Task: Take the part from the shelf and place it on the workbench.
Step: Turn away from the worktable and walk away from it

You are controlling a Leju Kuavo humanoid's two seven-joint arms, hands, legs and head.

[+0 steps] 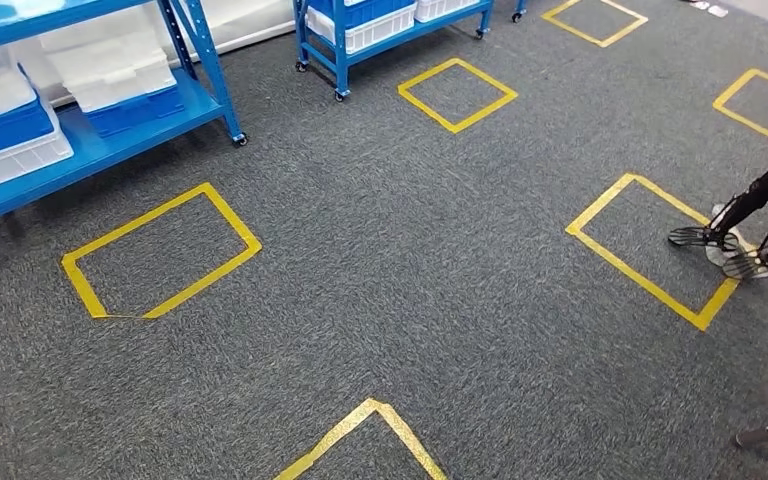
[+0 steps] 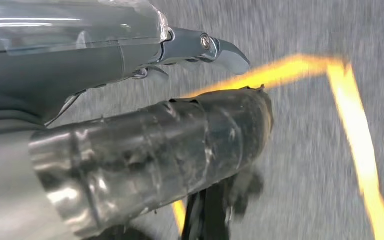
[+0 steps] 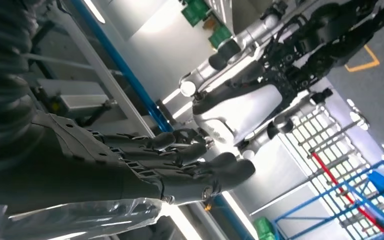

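My left hand (image 2: 80, 60) grips a dark, shiny cylindrical part (image 2: 170, 145) in the left wrist view. The thumb lies along one side of the part. Blurred grey carpet with a yellow tape line lies behind it. My right hand (image 3: 145, 160) has its fingers stretched out and holds nothing. In the head view, a blue shelf (image 1: 110, 140) stands at the far left with white and blue bins (image 1: 110, 75) on it.
A second blue wheeled shelf (image 1: 360, 40) stands at the back centre. Yellow tape squares (image 1: 160, 250) mark the grey carpet. Another robot's dark legs and feet (image 1: 725, 245) stand on a square at the right. A white humanoid robot (image 3: 240, 110) is beyond my right hand.
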